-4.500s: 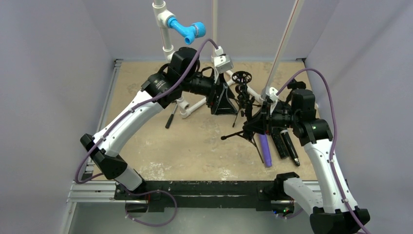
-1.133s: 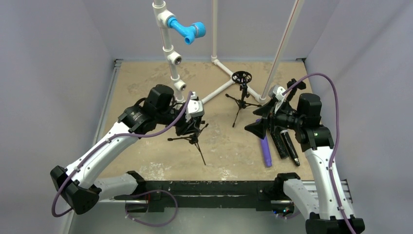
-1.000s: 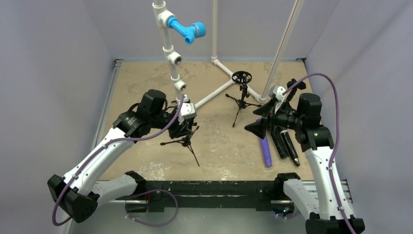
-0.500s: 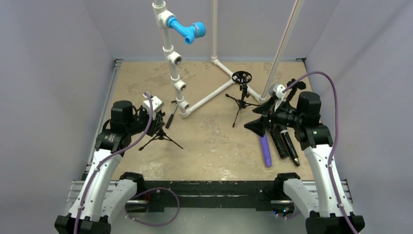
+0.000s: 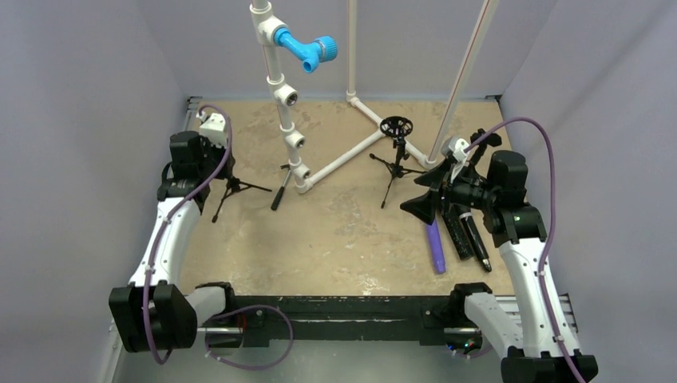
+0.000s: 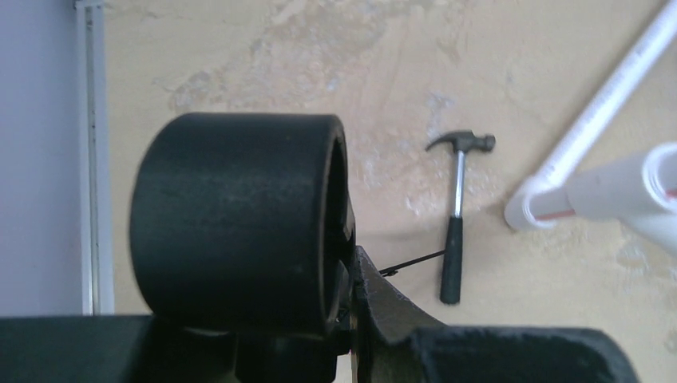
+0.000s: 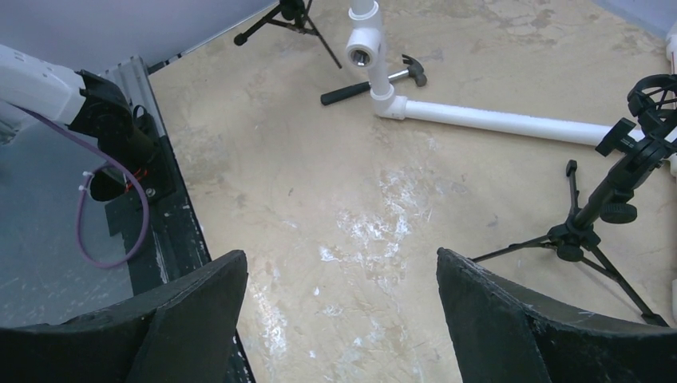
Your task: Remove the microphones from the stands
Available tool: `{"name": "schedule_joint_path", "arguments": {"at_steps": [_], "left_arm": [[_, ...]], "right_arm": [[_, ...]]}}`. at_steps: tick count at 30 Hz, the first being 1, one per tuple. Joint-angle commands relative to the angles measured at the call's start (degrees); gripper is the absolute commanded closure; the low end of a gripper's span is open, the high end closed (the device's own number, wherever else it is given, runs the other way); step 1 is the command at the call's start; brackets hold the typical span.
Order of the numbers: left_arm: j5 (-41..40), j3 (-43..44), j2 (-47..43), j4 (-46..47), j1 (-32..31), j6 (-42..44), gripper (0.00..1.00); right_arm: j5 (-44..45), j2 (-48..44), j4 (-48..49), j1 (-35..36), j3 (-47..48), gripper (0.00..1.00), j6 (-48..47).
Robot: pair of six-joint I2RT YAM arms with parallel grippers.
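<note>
1. While the right end effector [image 7: 339, 267] is held wide open and empty over the near right of the surface [image 5: 343, 231], a wrong pick is judged possible; a purple stick [image 5: 434, 246] and two black sticks [image 5: 463, 234] lie just beside it, and any of them could be mistaken for the target.
2. Farther back on the left, the left end effector [image 5: 224, 169] is closed to a narrow gap on what appears to be the neck of the tripod stand [image 5: 235, 187]; whether the legs touch the surface cannot be told; with so thin a hold, the stand could be twisted or dropped when its top piece is pulled.
3. Swinging legs could be caught on the hammer [image 6: 453, 231] or the white pipe frame [image 5: 285, 96] close by; the second stand [image 5: 397, 140], farther back, could be taken in error.
4. A black cylinder judged to be the microphone [image 6: 239, 223] is seated at the stand's top, directly over the left jaws, and one finger is hidden by it; whether it is only a clip cannot be settled; it lies well apart from the right end effector, across the surface, so a long reach is called for; a pull without a firm counter-hold would drag the stand along.
</note>
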Motion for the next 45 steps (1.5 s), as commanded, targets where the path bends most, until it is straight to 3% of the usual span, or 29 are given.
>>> {"name": "schedule_joint_path", "arguments": {"at_steps": [1,13,23,45], "left_arm": [[-3.17,7.11,4.32,12.78,0.79,-4.72,1.00],[-1.66,11.01,14.69,18.34,0.76,-11.84,1.00],[-2.51,7.64,20.15,24.61,0.41,-9.93,1.00],[-4.29,3.44,16.89,24.39,-0.12,-10.43,1.00]], "right_arm": [[-0.61,-1.58,1.69,-0.19,0.11,0.14,0.40],[0.28,-2.94,1.27,-0.16,-0.97,0.13,-0.51],[0.30,-3.07,1.56,-0.31,-1.41,0.13,-0.38],[0.13,-3.78,2.76,-0.90,-2.99,0.13,0.51]]}}
